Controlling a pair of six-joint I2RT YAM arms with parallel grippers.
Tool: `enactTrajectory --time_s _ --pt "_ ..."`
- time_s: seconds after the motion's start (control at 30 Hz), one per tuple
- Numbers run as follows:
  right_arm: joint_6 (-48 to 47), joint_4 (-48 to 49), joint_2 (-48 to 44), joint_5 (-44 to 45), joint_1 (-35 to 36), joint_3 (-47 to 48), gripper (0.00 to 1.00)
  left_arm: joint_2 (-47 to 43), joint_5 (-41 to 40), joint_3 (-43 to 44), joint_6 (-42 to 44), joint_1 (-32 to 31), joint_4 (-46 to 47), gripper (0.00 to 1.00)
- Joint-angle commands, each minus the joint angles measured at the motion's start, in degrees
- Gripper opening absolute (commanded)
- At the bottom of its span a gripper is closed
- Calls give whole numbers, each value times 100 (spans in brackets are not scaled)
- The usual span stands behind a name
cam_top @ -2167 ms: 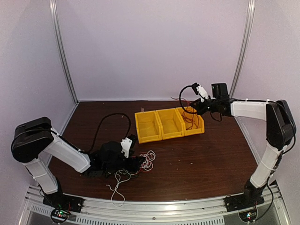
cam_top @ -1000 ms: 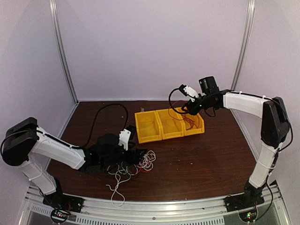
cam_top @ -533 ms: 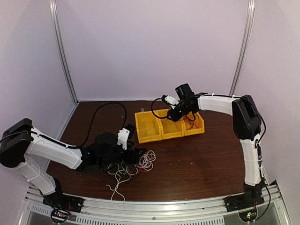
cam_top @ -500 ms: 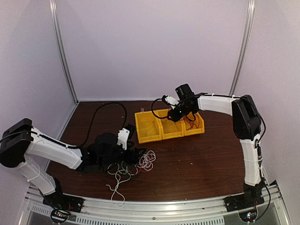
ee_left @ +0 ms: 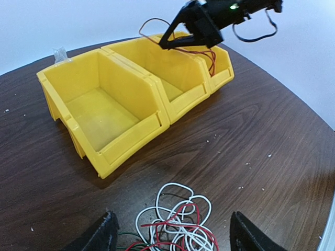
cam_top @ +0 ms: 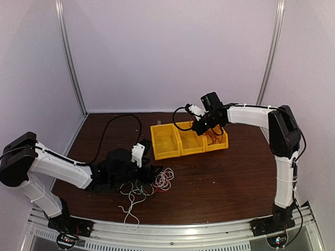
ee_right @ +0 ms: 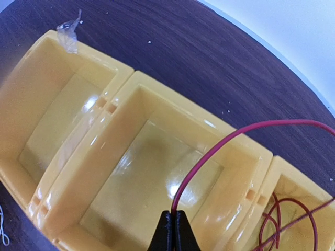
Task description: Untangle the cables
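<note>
Over middle bin [cam_top: 189,141], right arm [cam_top: 246,113] outstretched

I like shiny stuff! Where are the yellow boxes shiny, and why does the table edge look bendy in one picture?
Right wrist view: bright white glints on the floor of the middle yellow box. Left wrist view: the wide lens bends the table edge into a curve. Top view: soft, so the thin wires look fuzzy.
</note>
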Motion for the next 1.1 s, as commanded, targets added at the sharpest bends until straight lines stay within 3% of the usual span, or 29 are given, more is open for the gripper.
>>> enactTrajectory --time_s 0.0,0.13,0.27,0.6,0.83,1.07 --pt "65 920 -1605 -443 -219 -1281 0 180 -41 0 -43 -24 315 74" --pt "-41 1994 -2724 -906 -506 -2868 0 374 34 -21 -63 -24 532 75" --pt "-165 2747 -2944 -1069 -767 -3773 0 593 117 53 -49 -23 651 74" --pt "67 2457 -2011 -1563 -1178 -3318 0 618 97 110 4 -24 577 74" --pt "151 1543 -879 -795 -1148 -2142 0 707 143 73 -87 -24 656 74" --pt "64 1236 -370 -133 -957 -1716 0 720 111 123 -40 -24 623 74"
